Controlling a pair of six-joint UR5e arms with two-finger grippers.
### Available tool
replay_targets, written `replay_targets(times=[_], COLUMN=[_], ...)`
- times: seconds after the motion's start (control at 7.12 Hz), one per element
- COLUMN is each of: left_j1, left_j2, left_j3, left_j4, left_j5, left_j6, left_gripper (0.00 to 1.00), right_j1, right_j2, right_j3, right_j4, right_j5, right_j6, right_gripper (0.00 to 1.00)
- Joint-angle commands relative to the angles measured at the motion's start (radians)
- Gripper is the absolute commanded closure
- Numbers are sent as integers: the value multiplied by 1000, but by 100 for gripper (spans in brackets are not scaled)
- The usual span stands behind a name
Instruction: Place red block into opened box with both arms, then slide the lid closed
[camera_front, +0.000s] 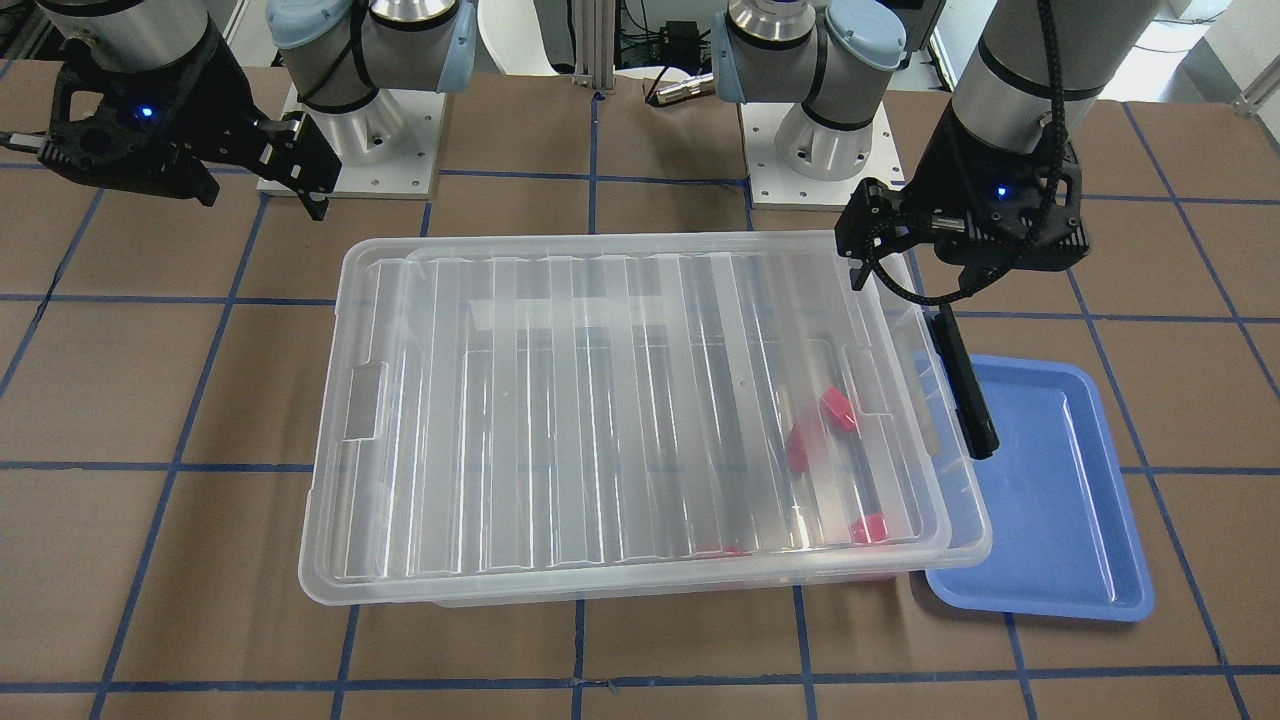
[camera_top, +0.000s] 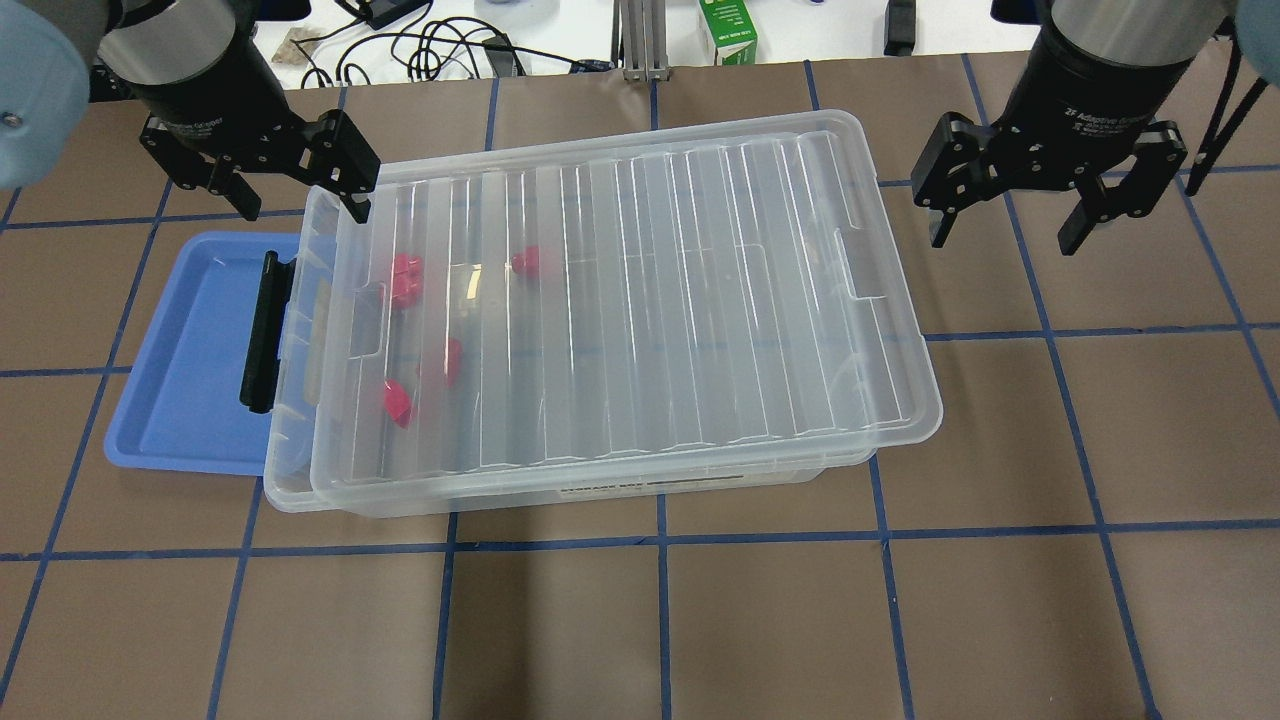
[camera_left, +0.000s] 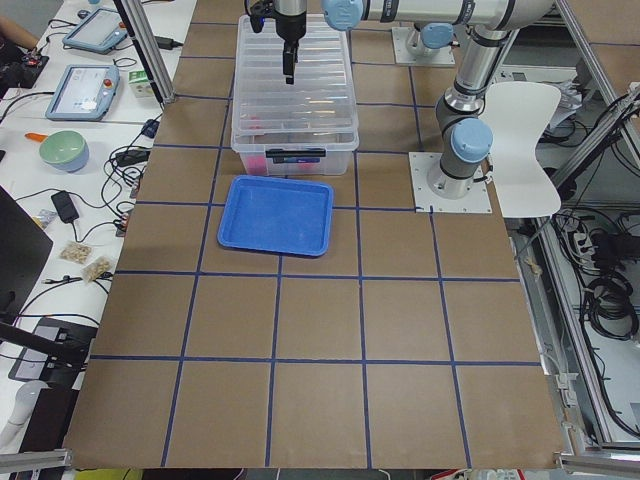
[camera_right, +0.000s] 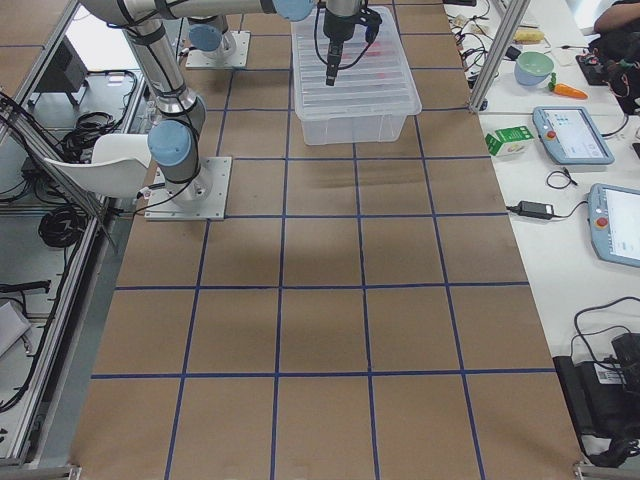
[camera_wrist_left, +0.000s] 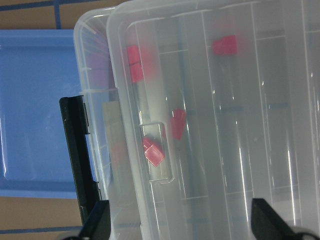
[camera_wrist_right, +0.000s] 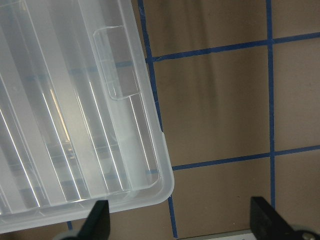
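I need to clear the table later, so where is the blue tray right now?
In the overhead view the blue tray lies on the robot's left, beside the box, near the left gripper.

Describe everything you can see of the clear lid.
The lid is a clear plastic sheet with long parallel ribs and a rectangular notch at each short end. It lies flat on the box, skewed and shifted toward the robot's right, leaving a strip at the left end uncovered. Red blocks show through it.

"2F Adaptive Gripper" on right gripper (camera_top: 1003, 243)
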Motion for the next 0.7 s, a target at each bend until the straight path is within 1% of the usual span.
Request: replay_targets(times=[0.0, 0.56], left_j1=[0, -8], left_j2=[2, 0], left_j3=[-1, 1], left_j4=[-4, -18], left_j5=[1, 2], left_j6=[1, 0], left_gripper=[0, 0], right_j1=[1, 1], right_j2=[-2, -2], right_j3=[2, 2], right_j4=[-3, -1], right_j5=[3, 0], right_j6=[5, 2], right_gripper=[0, 0])
